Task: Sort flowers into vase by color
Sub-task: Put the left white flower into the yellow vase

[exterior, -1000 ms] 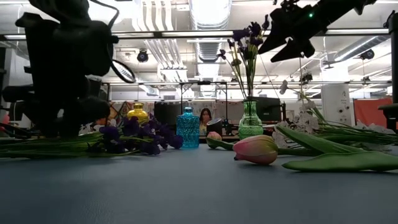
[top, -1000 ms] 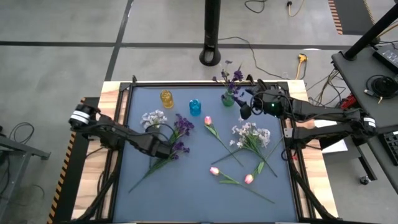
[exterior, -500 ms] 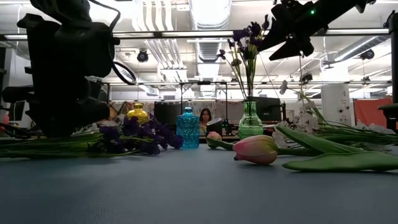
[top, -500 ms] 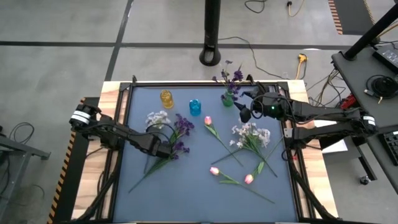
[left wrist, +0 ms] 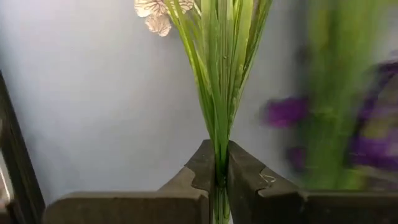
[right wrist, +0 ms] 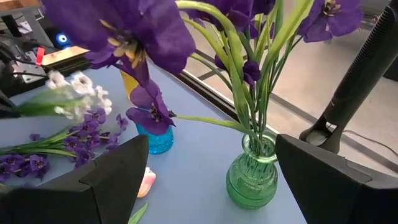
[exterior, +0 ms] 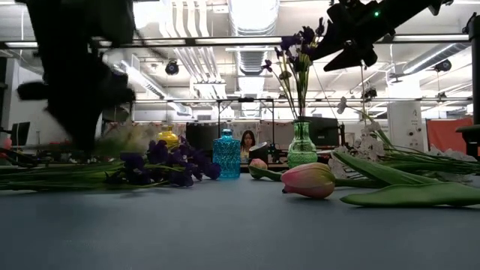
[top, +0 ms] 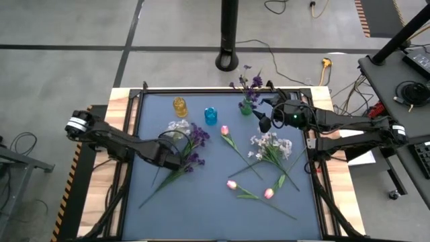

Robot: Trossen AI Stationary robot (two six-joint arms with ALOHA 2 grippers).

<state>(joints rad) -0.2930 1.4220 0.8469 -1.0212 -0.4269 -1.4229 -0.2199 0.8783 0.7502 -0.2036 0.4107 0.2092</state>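
Observation:
A white-lavender sprig (top: pixel 178 126) sticks out of my left gripper (top: pixel 173 156), which is shut on its green stem over the table's left half. Its blossoms (left wrist: pixel 155 12) show past the fingers. Dark purple flowers (top: pixel 193 149) lie on the mat beside that gripper. My right gripper (top: pixel 267 115) hangs open in the air next to the green vase (top: pixel 246 107), which holds purple blooms (right wrist: pixel 143 37). Another white sprig (top: pixel 272 144) and pink tulips (top: pixel 232 183) lie on the right half. My left gripper pinches the sprig's bundled green stem (left wrist: pixel 219 143) between its two fingers (left wrist: pixel 202 168), below the leaves. The fingers slant down from above and lie across the stem. The blossom end (exterior: pixel 127 139) is off the mat; the stem's other end shows past the gripper, toward the front.
A yellow vase (top: pixel 180 105) and a blue vase (top: pixel 211 115) stand at the far side, left of the green one. A tulip (top: pixel 225 130) lies mid-table and another (top: pixel 269 193) near the front. A black pole (top: pixel 229 33) stands beyond the far edge.
My left gripper has risen with the white sprig's stem between its fingers. The sprig's blossom end has come up off the mat and shifted a little toward the blue vase. The purple flowers have stayed on the mat.

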